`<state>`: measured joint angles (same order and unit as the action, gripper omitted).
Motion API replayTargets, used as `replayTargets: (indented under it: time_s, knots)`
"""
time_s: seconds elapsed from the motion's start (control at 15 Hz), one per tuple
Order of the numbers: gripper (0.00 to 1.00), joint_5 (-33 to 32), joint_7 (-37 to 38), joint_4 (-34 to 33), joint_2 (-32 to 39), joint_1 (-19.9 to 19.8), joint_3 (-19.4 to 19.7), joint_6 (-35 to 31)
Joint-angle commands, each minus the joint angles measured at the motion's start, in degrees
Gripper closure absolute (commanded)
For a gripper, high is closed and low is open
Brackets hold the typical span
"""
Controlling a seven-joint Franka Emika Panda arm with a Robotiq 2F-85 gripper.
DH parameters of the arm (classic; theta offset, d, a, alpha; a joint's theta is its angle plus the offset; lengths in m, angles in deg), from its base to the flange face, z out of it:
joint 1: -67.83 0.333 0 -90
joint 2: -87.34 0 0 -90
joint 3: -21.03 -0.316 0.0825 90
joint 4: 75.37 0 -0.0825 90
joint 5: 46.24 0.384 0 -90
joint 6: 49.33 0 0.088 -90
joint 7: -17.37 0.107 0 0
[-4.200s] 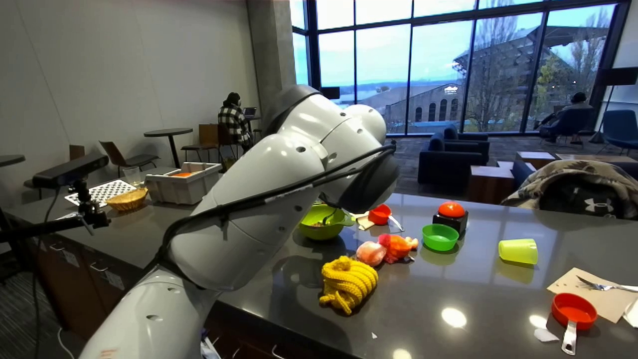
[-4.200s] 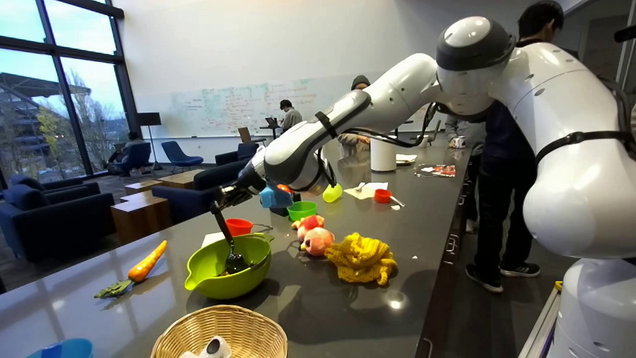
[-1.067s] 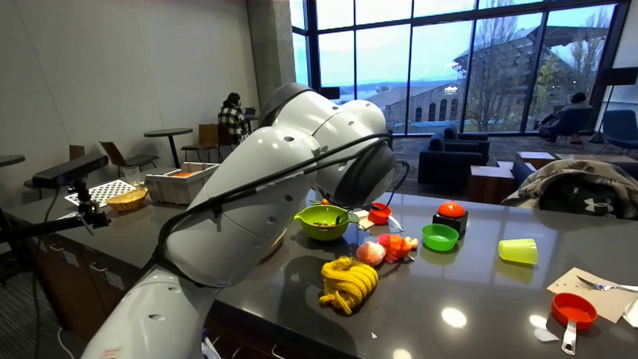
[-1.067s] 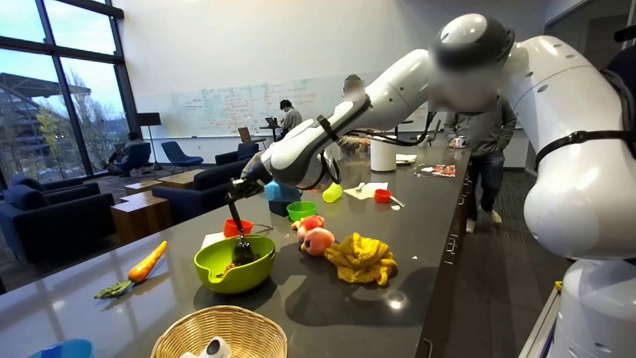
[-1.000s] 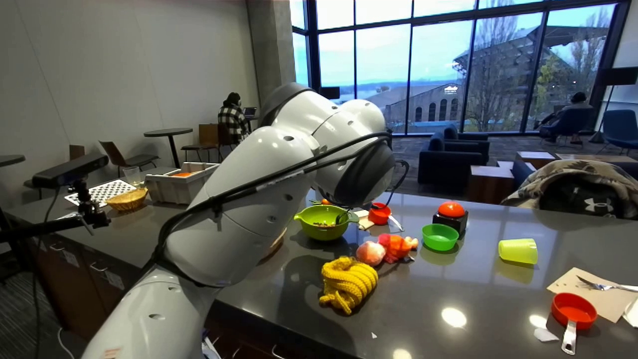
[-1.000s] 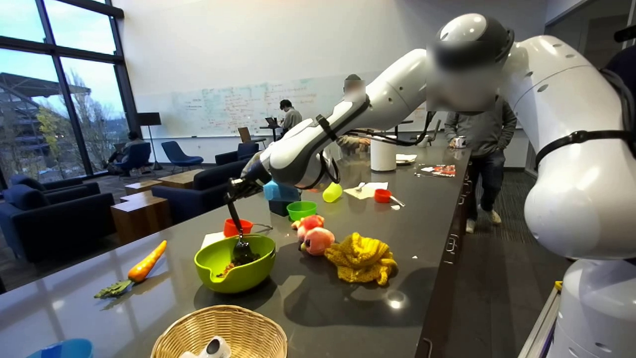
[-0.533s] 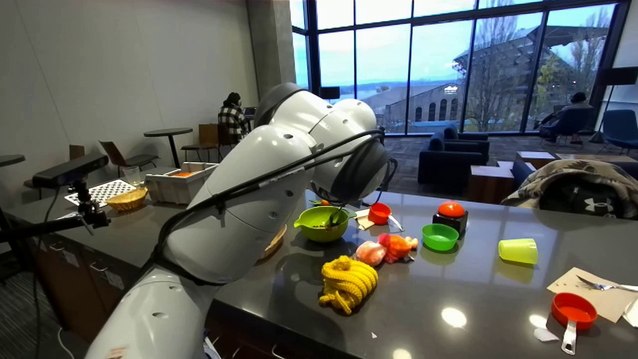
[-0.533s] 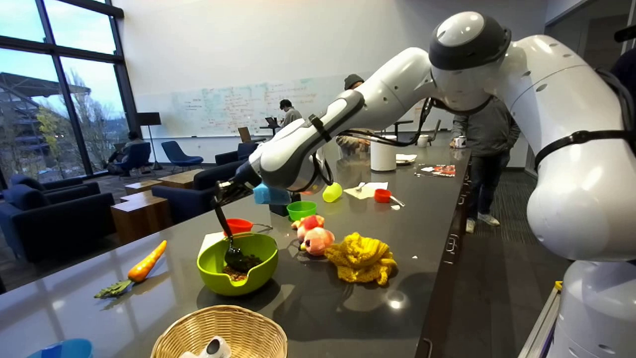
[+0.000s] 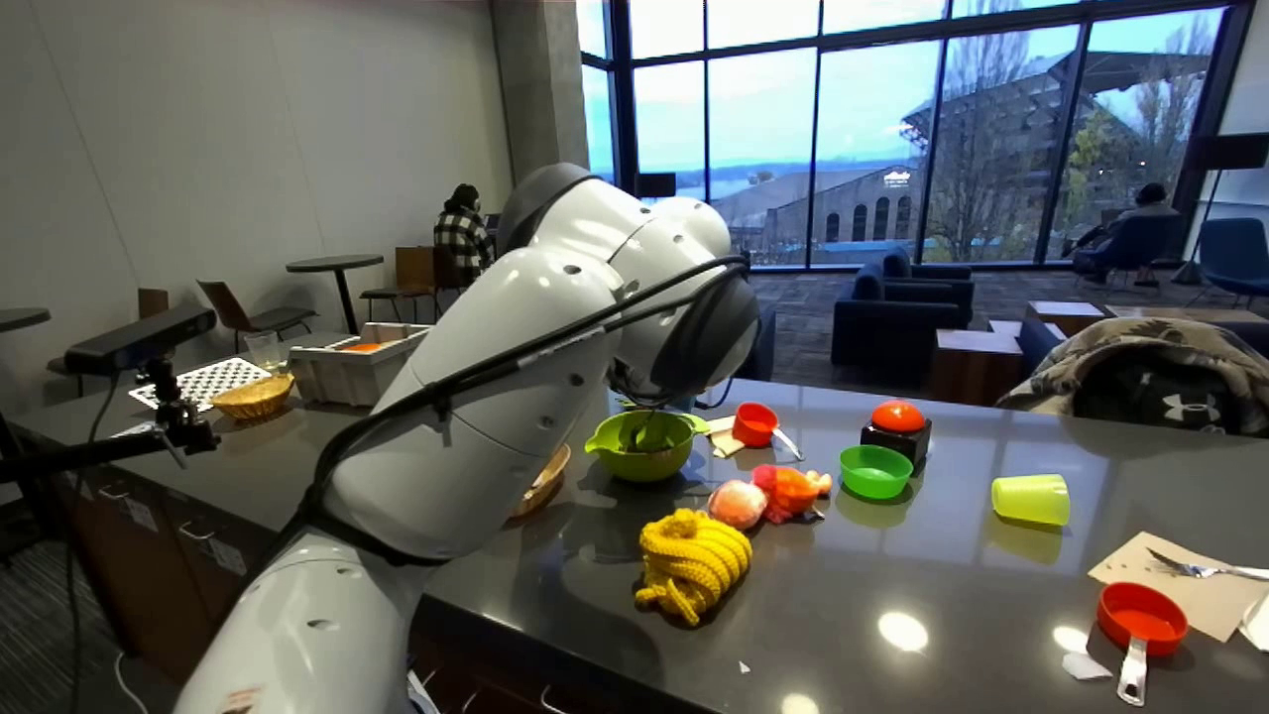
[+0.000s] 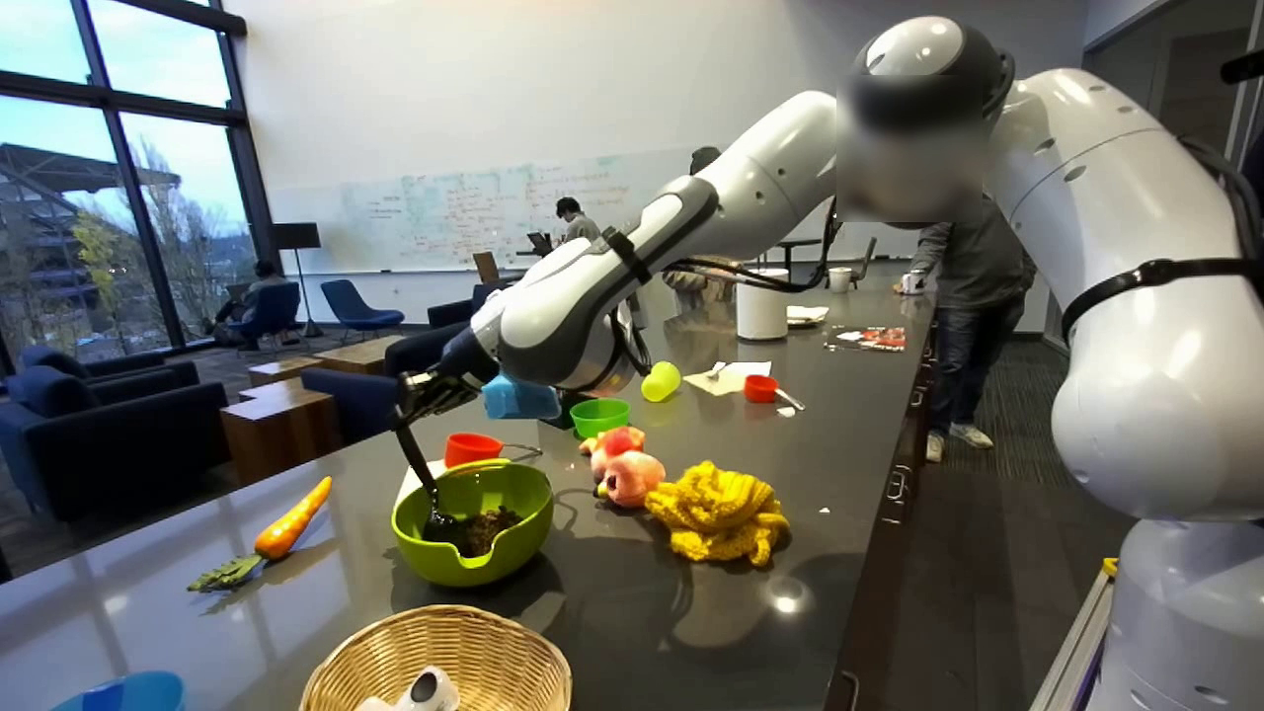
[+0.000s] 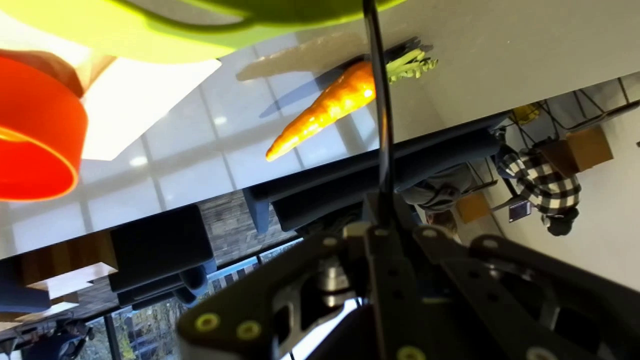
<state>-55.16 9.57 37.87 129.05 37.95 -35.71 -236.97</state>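
Black long-handled spoon (image 11: 384, 110): one. Lime-green spouted bowl (image 9: 644, 466): one. Red round handled cups (image 9: 1145, 617): two. Green round shallow bowl (image 9: 876, 484): one. Yellow-green tapered cup (image 9: 1031, 501): one. Yellow knitted cloth (image 9: 694, 563): one. Orange leafy-topped carrot (image 11: 345, 96): one. Red-domed black button (image 9: 897, 418): one. Woven wicker baskets (image 10: 499, 642): two. Pink-red plush toy (image 10: 632, 481): one or two, unclear.

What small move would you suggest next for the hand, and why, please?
I would probably sweep the black utensil into the brown bits: the hand grips its handle, and its head sits inside the green bowl, off to one side of them.
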Motion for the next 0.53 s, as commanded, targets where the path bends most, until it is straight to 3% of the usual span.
replayTargets:
  time_s: [0.0,0.47]
  knots:
    - [0.99,0.43,0.86,4.68,-2.93,-2.41,-1.11,-0.37]
    - [0.99,0.8,1.87,9.44,-5.74,-8.0,-1.36,-2.07]
